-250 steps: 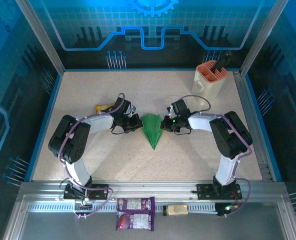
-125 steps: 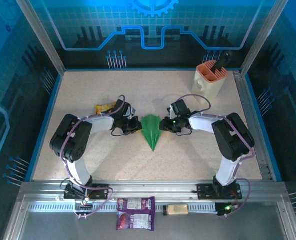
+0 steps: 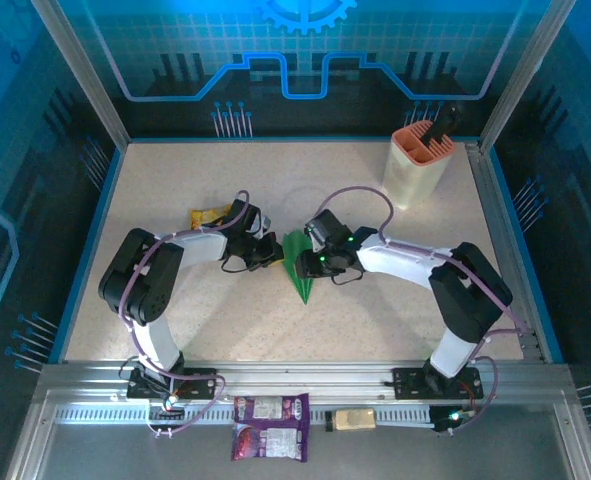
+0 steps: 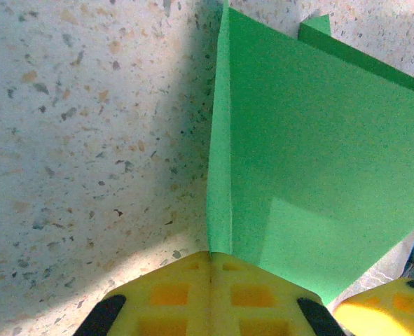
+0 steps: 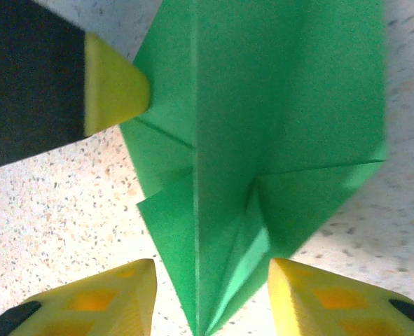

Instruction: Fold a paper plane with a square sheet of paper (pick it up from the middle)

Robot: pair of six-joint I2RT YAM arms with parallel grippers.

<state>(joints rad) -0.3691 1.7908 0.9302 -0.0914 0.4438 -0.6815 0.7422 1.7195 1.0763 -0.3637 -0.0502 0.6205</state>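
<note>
Near the middle of the worktop [image 3: 375, 330], between the two arms, lies the paper plane [image 3: 297, 268], a narrow green dart with its point toward the near edge and its wider tail toward the back. It is not flat: it has one raised crease along its left side, and folds also stand up along its middle, with a flap partly open.

The left end effector [image 4: 211, 262] is closed tight at that left side. The raised crease runs straight into the seam between its fingers, which reads as a pinch on that edge. The right end effector [image 5: 211, 264] hangs over the plane from the right with its fingers well apart. Layered folds lie between them, and it grips nothing.

This paper looks very light and thin. It is probably limp across the open flaps and stiffer only where several layers stack along the creases. On the smooth speckled surface it will likely slide instead of lifting, and a hard squeeze would dent it or add a stray crease. The safest hold appears to be the thick central spine around the middle of its length, taken with a light grip. A hold on a single flap could let the folds spring open. A yellow snack packet [image 3: 210, 215] lies behind the left arm, apart from the plane.
</note>
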